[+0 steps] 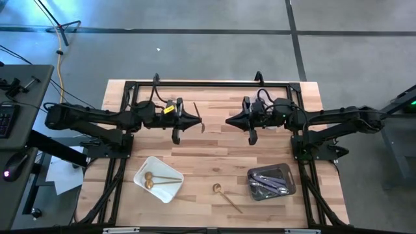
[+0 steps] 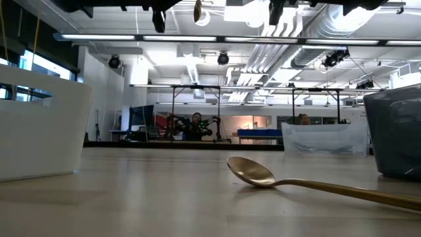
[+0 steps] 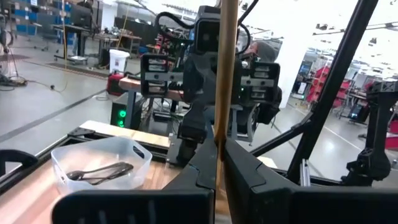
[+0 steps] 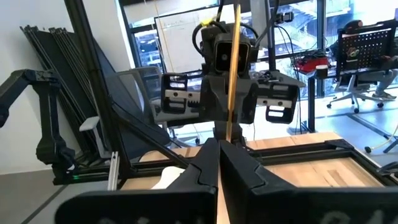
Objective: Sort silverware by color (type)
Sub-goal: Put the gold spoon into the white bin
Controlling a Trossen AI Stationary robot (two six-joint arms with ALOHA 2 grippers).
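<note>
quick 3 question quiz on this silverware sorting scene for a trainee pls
1. True or false: the white tray already holds gold silverware.
2. Multiple choice: where is the loose gold spoon? A) in the dark tray B) on the bare table between the two trays C) under the left arm's base
3. Fill in: the left gripper is shut on a ____ utensil.

Key:
1. True. Gold pieces lie in the white tray.
2. B. It lies on the wood between the white tray and the dark tray, which holds dark silverware.
3. Gold. The right gripper is shut and holds nothing.
</note>
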